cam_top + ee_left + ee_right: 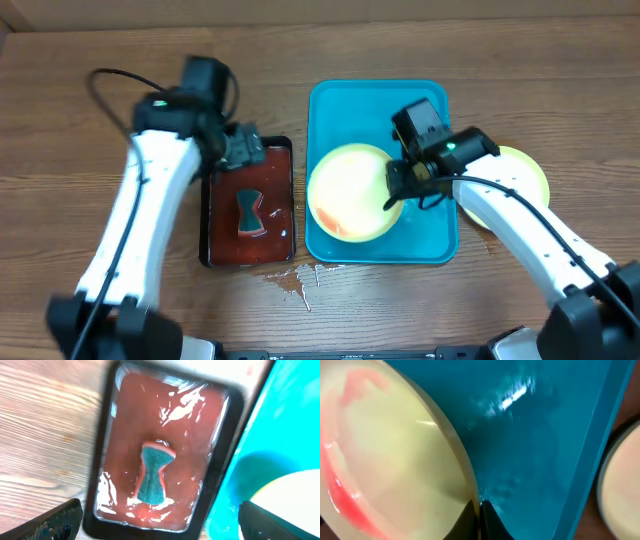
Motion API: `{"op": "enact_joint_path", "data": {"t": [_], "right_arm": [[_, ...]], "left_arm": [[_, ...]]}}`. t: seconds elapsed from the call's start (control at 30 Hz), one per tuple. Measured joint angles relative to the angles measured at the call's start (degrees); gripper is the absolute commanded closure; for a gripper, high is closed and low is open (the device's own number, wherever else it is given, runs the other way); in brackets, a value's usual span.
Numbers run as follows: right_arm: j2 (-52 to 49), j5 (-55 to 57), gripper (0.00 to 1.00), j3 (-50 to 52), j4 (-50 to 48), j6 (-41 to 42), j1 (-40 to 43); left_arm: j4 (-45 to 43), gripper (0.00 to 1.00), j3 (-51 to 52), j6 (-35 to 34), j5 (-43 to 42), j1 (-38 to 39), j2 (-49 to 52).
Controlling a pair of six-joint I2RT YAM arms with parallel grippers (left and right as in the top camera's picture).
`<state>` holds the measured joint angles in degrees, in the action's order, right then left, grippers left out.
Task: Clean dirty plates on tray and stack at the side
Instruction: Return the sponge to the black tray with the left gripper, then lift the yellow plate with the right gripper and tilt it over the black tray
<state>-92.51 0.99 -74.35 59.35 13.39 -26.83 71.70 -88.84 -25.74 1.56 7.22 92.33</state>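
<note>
Tray and plates, seen from overhead and from both wrists. The tray [430, 100], turquoise and rectangular, is laid at the table centre with its long axis running from the far edge toward the robot. 1 pale yellow-green plate [345, 185] is held face up above the near half of the tray, close to its left rim. Being round, it has no long axis, but its red sauce smear [325, 222] is carried along the near-left arc.

The right gripper [392, 195] is closed on the right-hand rim of this plate, so the plate extends to the left of the fingertips. In the right wrist view the 2 dark fingers [467, 527] are seen pinched together over the rim edge. The plate is lifted off the tray floor.

A 2nd plate [525, 175] is set on the bare tabletop [60, 120] just beside the tray's right rim and is partly hidden by the right arm.

The left gripper [243, 150] is held above the far end of a smaller dark red tray [225, 250], its jaws spread wide and holding nothing. An hourglass-shaped teal sponge [250, 210] is laid within, its long axis parallel to that tray's long sides. A small spill [292, 282] is marked on the wood near both trays.
</note>
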Motion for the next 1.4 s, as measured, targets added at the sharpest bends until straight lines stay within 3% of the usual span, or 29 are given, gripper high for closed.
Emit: {"op": "enact_joint_path", "data": {"t": [0.17,0.53,0.77,1.13,1.4], "right_arm": [[0.5,6.6,0.96,-7.7,-0.8,-1.2,-7.3],[-1.5,19.8,0.96,-8.1,-11.4,-0.1,-21.7],[-7.0,32.2,0.96,-8.1,-11.8,4.1,-27.8],[-7.4,56.7,0.96,-8.1,-11.8,4.3,-39.3],[-7.4,65.3,0.96,-8.1,-11.8,3.5,-43.5]], "left_arm": [[3.6,0.0,-5.4,0.0,-0.4,-4.4,-5.6],[7.5,0.0,-6.0,0.0,-0.5,-7.3,-8.9],[7.6,0.0,-6.0,0.0,-0.5,-7.3,-8.9],[7.6,0.0,-6.0,0.0,-0.5,-7.3,-8.9],[7.6,0.0,-6.0,0.0,-0.5,-7.3,-8.9]]}}
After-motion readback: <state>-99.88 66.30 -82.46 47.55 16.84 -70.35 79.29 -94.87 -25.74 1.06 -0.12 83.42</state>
